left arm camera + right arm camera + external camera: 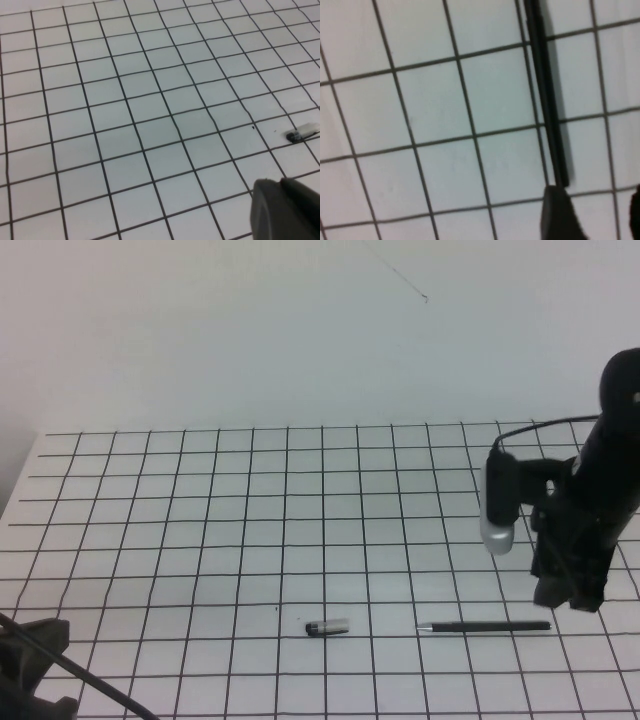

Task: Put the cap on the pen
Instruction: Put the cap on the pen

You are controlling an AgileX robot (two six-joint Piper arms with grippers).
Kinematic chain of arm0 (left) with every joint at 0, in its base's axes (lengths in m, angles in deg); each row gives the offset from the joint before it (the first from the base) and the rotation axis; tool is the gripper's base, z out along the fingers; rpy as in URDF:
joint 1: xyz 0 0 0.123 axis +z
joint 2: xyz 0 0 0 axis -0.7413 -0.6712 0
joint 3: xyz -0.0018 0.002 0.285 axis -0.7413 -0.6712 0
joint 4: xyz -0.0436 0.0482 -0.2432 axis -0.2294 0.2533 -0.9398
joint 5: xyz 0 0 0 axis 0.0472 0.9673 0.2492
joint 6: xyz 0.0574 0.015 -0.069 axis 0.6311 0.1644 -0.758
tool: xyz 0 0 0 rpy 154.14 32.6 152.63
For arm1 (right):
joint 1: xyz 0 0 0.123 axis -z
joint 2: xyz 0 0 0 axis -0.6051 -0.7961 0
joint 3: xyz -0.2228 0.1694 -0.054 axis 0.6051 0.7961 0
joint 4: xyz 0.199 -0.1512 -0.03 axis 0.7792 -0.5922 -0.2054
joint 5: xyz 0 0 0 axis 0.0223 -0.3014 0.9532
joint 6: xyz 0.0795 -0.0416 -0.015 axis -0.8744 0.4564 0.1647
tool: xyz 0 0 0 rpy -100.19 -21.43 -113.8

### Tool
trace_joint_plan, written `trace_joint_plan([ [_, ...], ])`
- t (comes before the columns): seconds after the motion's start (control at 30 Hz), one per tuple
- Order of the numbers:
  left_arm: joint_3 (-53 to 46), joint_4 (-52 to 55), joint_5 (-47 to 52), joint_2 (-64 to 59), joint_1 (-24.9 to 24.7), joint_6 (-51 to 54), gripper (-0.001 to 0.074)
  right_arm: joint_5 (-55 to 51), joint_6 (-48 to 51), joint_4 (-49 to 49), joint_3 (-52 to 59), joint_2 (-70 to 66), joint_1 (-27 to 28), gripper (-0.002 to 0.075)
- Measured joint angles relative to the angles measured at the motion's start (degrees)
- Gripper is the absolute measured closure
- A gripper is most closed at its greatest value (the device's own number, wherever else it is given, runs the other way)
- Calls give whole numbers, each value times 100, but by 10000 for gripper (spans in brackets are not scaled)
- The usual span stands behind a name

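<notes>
While the pen (484, 626) lies flat on the grid table (200, 500), silver tip toward the cap (327, 627) lying well apart to its left, the high view shows the right gripper (572, 592) low over the pen's blunt end, not visibly touching it; how far its jaws stand apart I cannot tell. Left gripper (30, 665) sits parked at the near-left corner, opening hidden too.

Left wrist view: only a dark bit of the left gripper (287, 210) shows; the cap (301, 133) lies near the frame's edge, nothing around it.

Right wrist view: pen (546, 95) runs lengthwise across the grid lines, its end beside one dark finger (560, 212).

Judged step: picking up the pen. Best to straddle the barrel crosswise, near the rear, leaving the tip end free for the cap. Close gently; a thin round barrel may roll.
</notes>
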Motion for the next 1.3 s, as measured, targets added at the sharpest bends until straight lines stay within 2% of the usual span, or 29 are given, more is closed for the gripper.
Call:
trace_joint_plan([
  [0.07, 0, 0, 0, 0, 0, 0, 736, -17, 149, 67, 0, -158, 0, 273],
  [0.3, 0, -46, -60, 0, 0, 0, 736, -48, 222, -104, 0, -579, 0, 379],
  [0.7, 0, -77, -116, 0, 0, 0, 736, 323, 363, -70, 0, -958, 0, 391],
  [1.3, 0, -90, -128, 0, 0, 0, 736, 321, 345, -44, 11, -1069, 0, 627],
])
